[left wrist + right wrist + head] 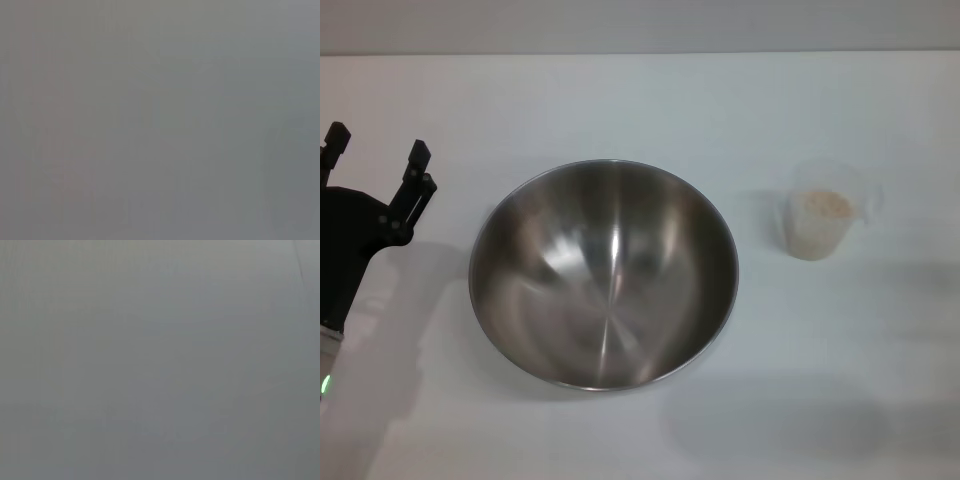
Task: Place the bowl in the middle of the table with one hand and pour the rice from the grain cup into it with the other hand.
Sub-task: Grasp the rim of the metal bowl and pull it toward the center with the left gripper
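The large shiny steel bowl [603, 273] stands upright and empty on the white table [650, 100], a little left of centre in the head view. The clear grain cup [818, 212] stands upright to its right, apart from it, with pale rice [817, 205] inside. My left gripper [375, 150] is open and empty at the left edge, left of the bowl and not touching it. My right gripper is out of view. Both wrist views show only plain grey.
The table's far edge [640, 53] runs along the top of the head view. Soft shadows lie on the table at the lower left and lower right.
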Available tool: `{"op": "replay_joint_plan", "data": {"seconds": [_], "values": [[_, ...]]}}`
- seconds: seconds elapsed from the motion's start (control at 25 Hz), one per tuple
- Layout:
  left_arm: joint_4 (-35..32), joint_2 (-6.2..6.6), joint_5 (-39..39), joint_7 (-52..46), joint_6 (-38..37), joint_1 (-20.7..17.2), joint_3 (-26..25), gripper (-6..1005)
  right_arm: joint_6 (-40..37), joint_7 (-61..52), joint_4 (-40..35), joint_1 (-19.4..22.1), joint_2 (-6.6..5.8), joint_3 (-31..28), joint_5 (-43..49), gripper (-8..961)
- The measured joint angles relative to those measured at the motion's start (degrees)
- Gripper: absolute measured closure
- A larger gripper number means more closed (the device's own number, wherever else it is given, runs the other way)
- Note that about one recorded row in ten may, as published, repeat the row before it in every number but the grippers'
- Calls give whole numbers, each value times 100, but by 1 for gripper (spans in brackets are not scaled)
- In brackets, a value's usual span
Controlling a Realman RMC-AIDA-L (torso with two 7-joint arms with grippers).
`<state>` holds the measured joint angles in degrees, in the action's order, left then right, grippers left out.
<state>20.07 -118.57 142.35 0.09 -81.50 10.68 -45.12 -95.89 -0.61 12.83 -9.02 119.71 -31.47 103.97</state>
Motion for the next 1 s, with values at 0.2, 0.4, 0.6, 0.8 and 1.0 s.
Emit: {"op": "replay_joint_plan", "data": {"seconds": [0.2, 0.4, 0.6, 0.8, 1.0], "values": [[248, 66, 23, 0, 135, 37, -72, 187, 1, 0, 0, -15, 0, 0, 0, 111], [1354, 447, 49, 31, 1354, -64, -376, 189, 1, 0, 8, -13, 0, 0, -1, 111], [3475, 1132, 356, -58, 4027, -349, -1079, 188, -14, 0, 9, -5, 0, 0, -6, 112], [5599, 1347, 827, -49, 7180, -631, -2116, 188, -36, 0, 9, -4, 0, 0, -17, 112], [6919, 1121, 914, 528, 9806, -584, -2933, 187, -20, 0, 8, -17, -3, 0, -26, 112]]}}
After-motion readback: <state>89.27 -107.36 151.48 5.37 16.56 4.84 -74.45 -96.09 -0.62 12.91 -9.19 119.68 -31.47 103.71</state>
